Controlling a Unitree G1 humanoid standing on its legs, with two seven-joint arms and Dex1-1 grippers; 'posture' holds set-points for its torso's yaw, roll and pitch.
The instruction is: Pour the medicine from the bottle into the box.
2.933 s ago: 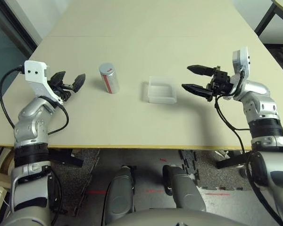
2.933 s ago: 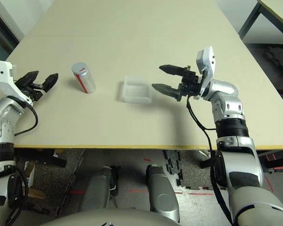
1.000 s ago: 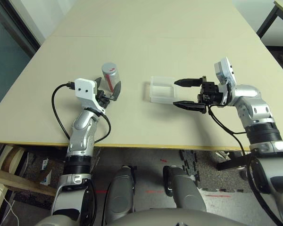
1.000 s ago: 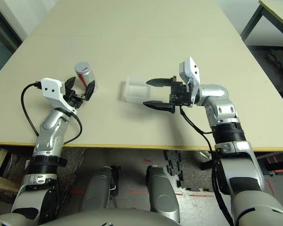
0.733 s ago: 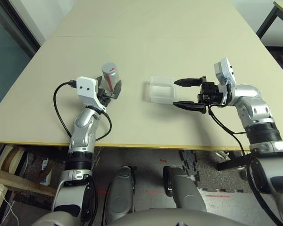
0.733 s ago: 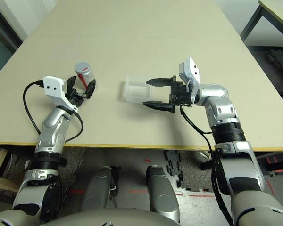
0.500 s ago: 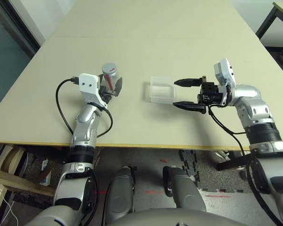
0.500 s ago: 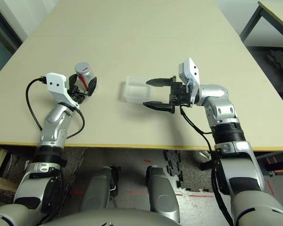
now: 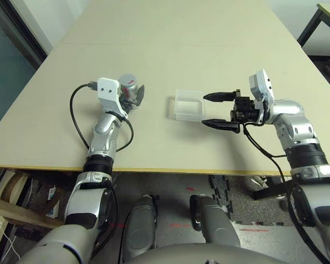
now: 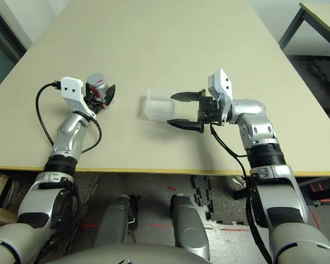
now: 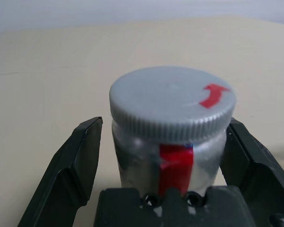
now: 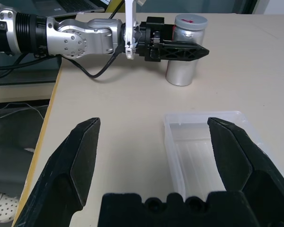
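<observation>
While the right gripper (image 9: 215,110) waits open by the box (image 9: 189,104), the left gripper (image 11: 163,156) has advanced
Its open fingers now straddle the bottle (image 11: 173,127), ungrasped; closing comes next

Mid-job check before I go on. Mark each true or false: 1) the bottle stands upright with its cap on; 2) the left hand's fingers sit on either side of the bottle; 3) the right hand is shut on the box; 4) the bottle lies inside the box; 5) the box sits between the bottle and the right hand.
1) True. The bottle is upright on the table, its grey cap in place.
2) True. The left hand is open, one finger on each side of the bottle.
3) False. The right hand is open, just beside the box.
4) False. The bottle stands on the table, apart from the box.
5) True.
</observation>
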